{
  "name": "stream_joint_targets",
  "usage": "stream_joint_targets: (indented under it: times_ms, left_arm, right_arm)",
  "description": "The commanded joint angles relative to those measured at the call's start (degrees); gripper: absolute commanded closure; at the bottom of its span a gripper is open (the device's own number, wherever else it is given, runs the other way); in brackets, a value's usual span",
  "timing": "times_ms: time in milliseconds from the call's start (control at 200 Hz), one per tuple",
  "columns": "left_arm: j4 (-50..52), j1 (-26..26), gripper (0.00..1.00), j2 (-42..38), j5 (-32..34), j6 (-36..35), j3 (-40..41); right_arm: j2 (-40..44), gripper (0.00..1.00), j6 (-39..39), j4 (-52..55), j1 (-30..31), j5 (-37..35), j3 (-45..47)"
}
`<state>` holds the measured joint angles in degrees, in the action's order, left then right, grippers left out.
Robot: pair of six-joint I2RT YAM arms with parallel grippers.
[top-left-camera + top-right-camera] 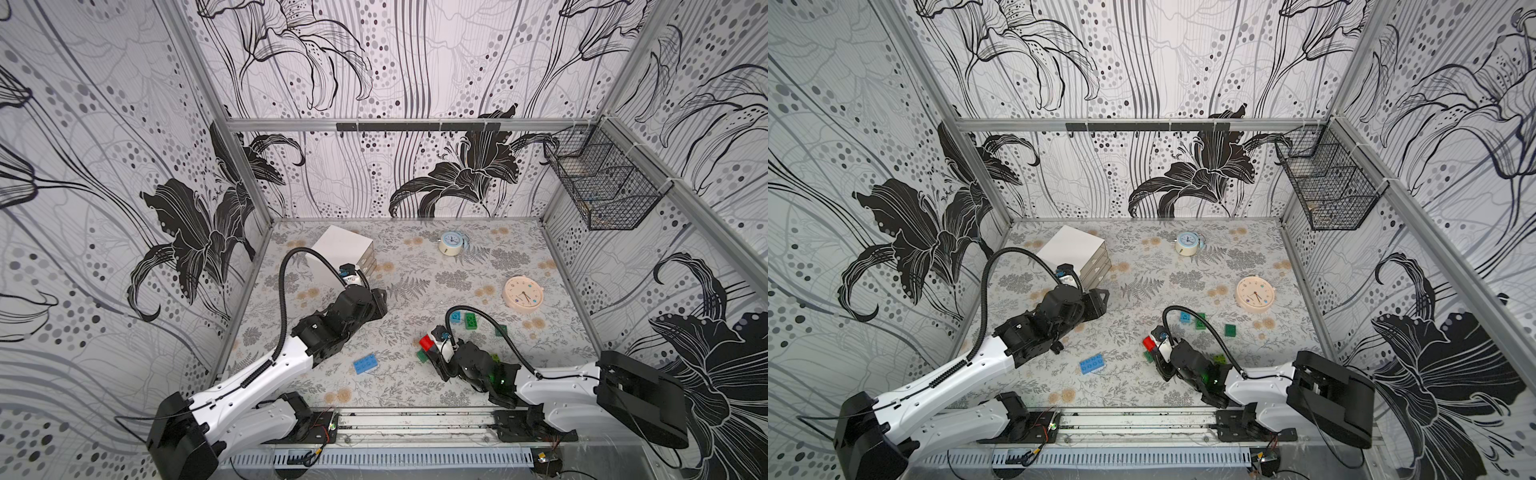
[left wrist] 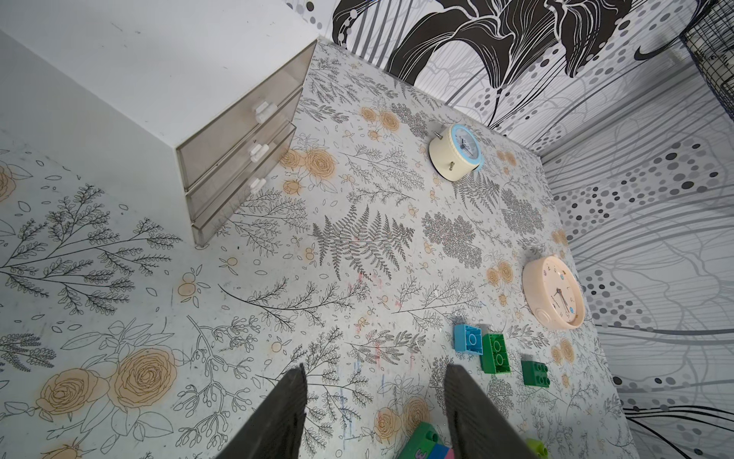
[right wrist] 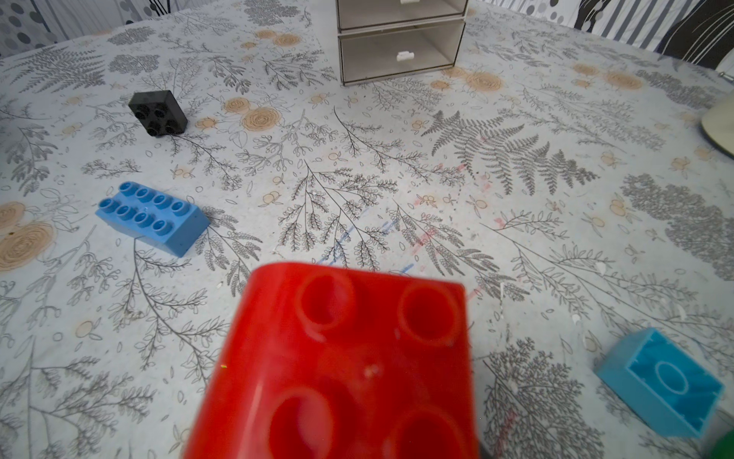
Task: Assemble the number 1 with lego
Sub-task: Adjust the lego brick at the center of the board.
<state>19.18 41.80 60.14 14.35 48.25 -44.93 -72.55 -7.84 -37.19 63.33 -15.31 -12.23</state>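
You count two clocks: blue-rimmed clock (image 1: 451, 243), peach clock (image 1: 523, 294). One red brick (image 1: 426, 343) sits at 5 o'clock from centre of the table (image 1: 419, 266), at the right gripper (image 1: 431, 351) — you cannot tell whether it grips. One blue brick (image 1: 365, 365) at 7. Your left gripper (image 2: 373, 375) gapes, empty.

Grey-and-black lily-patterned walls (image 1: 415, 62) enclose a floral-printed tabletop (image 1: 415, 266). A white three-drawer cabinet (image 1: 338, 249) stands at ten o'clock, and a black wire basket (image 1: 602, 187) hangs at two o'clock.
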Motion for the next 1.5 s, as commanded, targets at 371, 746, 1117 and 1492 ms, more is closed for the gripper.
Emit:
stream_joint_targets:
  times_ms: [371,746,1117,1492]
  left_arm:
    - [-1.91,-0.93,0.43,-0.72,0.86,0.01,0.4]
    - [-1.26,-1.24,0.43,-2.57,2.65,0.0,0.76]
    - [-0.71,-1.94,0.44,-3.61,3.32,-0.41,1.33]
    - [3.88,-2.56,0.45,-1.8,1.32,-0.62,-0.68]
  right_arm:
    - [-0.39,0.75,0.19,-0.6,-0.64,1.34,-2.29]
    - [14.19,1.0,-16.54,58.12,-0.75,-5.26,-22.3]
    - [-8.82,1.0,-31.68,102.11,-6.19,10.45,-52.42]
    - [-26.34,1.0,-26.79,106.8,-15.66,23.57,-60.94]
